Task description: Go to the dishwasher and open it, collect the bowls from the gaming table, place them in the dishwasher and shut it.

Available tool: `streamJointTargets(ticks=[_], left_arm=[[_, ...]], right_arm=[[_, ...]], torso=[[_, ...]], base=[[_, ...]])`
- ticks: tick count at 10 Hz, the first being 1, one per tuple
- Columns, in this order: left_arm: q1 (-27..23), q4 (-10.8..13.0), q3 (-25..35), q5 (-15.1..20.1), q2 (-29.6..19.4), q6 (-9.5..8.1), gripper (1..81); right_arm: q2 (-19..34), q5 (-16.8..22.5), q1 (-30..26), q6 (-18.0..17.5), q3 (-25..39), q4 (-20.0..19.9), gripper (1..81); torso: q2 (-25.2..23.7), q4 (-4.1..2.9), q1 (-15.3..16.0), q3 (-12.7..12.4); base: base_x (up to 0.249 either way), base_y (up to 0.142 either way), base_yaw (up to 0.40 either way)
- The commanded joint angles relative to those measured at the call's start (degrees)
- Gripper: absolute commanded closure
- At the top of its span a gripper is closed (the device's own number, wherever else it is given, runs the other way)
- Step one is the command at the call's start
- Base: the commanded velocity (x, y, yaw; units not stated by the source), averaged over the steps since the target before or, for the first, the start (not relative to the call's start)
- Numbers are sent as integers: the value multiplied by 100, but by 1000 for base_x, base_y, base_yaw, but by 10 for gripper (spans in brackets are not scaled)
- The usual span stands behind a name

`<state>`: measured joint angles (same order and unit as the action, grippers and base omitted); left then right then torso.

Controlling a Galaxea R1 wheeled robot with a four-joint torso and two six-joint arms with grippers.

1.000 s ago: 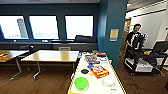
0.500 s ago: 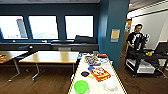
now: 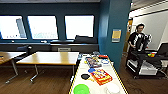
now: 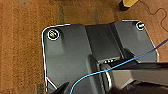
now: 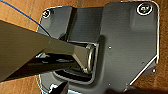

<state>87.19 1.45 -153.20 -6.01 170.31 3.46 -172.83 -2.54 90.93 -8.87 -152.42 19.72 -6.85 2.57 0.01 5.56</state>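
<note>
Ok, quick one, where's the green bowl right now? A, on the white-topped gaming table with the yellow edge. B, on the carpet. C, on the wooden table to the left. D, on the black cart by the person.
A: the green bowl sits at the near end of the gaming table, beside a white bowl and a red box.

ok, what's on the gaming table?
On the gaming table: green bowl, white bowl, red box, dark disc, more items farther back. Its near end is cut off.
</note>
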Motion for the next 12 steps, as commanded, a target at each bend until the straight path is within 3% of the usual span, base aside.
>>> streamJointTargets(ticks=[1, 5, 7, 10, 12], left_arm=[[-329, 48, 0, 249, -32, 49, 10], [-329, 48, 0, 249, -50, 49, 10], [-329, 48, 9, 232, -67, 49, 10], [-329, 48, 27, 223, -41, 49, 10], [-329, 48, 27, 223, -32, 58, 10]], right_arm=[[26, 254, -298, 0, 20, -4, 10], [140, 254, -325, -62, 143, -12, 10], [438, 236, -307, -71, 563, -12, 10], [1722, -1, -325, -79, 2340, -12, 10], [2685, -114, -386, -263, 3365, -82, 10]], torso=[[0, 0, 0, 0], [4, 0, 9, 2], [2, 0, 7, 0], [2, 0, 5, 0], [2, 0, 5, 0]], base=[[136, 0, 0], [56, 0, 0], [0, 0, 0], [0, 0, 0], [0, 0, 0]])
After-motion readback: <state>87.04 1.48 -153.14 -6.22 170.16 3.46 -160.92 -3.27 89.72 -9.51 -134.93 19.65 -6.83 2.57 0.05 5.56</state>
